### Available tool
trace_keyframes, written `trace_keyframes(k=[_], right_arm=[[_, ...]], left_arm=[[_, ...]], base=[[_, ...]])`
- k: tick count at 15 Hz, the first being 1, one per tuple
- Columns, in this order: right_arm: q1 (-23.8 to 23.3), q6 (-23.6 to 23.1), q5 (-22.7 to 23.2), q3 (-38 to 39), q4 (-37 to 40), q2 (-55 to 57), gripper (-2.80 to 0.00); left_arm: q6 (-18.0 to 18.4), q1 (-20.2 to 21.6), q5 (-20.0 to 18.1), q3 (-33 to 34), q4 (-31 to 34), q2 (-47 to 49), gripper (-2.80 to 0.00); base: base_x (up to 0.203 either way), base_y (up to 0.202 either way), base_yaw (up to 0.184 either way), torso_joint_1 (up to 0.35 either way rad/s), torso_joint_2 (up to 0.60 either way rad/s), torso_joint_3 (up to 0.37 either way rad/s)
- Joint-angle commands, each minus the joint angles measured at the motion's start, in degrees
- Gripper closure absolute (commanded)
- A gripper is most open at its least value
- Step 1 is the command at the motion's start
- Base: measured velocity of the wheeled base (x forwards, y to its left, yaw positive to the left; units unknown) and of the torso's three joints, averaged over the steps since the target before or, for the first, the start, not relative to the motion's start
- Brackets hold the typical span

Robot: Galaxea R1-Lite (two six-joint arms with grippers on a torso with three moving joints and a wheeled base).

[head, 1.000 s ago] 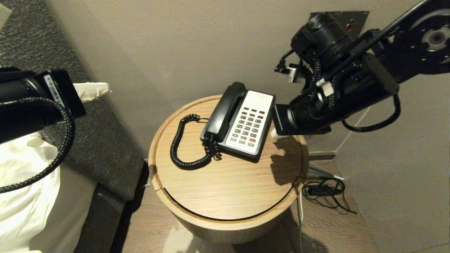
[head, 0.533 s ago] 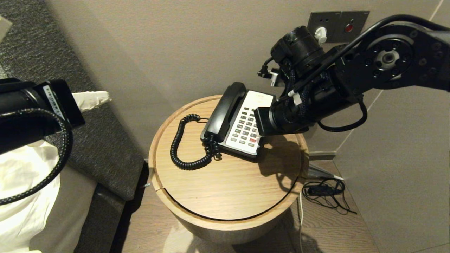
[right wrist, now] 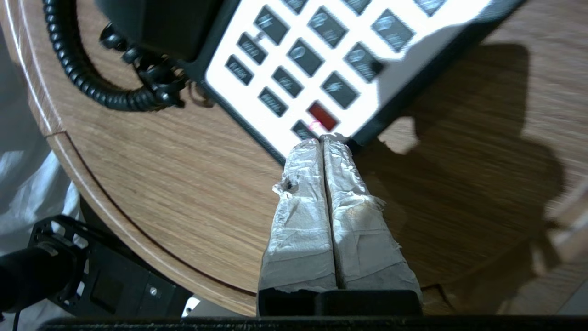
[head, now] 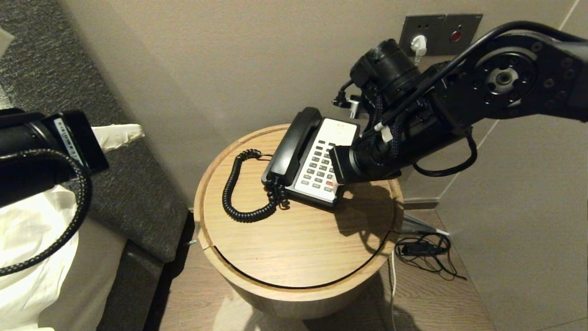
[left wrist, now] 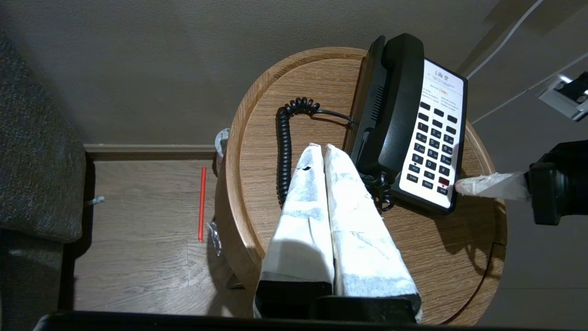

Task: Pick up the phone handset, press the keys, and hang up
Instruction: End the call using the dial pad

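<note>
Wooden round surface (head: 294, 248) carries my phone (head: 321, 161): black handset (head: 294, 145) seated in its cradle, coiled cord (head: 234, 193) beside it. My right gripper (right wrist: 324, 138), fingers pressed together and holding nothing, has its tips at the keypad's bottom row next to the red key (right wrist: 322, 116). My left gripper (left wrist: 320, 148), likewise closed and empty, hangs off to the surface's left, over the bedding.

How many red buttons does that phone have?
1. The single red key sits in the keypad's corner nearest the right pincer, whose shut tips are right at it. The arm covers part of the keypad in the head view.
</note>
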Motion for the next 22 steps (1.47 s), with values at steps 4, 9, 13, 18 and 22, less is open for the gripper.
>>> trace_keyframes(k=[4,9,13,18,22], right_arm=[[0.58,0.09,0.15,-0.02,-0.05,0.87,0.0],[0.65,0.17,0.24,-0.02,-0.75,1.67,0.0],[0.57,0.08,0.24,-0.02,-0.93,2.08,0.0],[0.57,-0.01,0.15,0.07,-0.75,2.28,0.0],[0.57,-0.87,0.07,-0.02,-0.89,1.51,0.0]], left_arm=[[-0.2,0.01,-0.37,0.2,-0.05,-0.11,0.0],[-0.2,0.01,-0.5,1.0,-0.05,-0.28,0.0],[-0.2,0.1,-0.81,1.77,-0.13,-0.28,0.0],[-0.2,0.01,-0.81,2.18,-0.13,-0.46,0.0],[-0.2,0.02,-0.75,2.39,-0.22,-0.48,0.0]], base=[[0.0,0.0,0.0,0.0,0.0,0.0],[0.0,0.0,0.0,0.0,0.0,0.0],[0.0,0.0,0.0,0.0,0.0,0.0],[0.0,0.0,0.0,0.0,0.0,0.0],[0.0,0.0,0.0,0.0,0.0,0.0]])
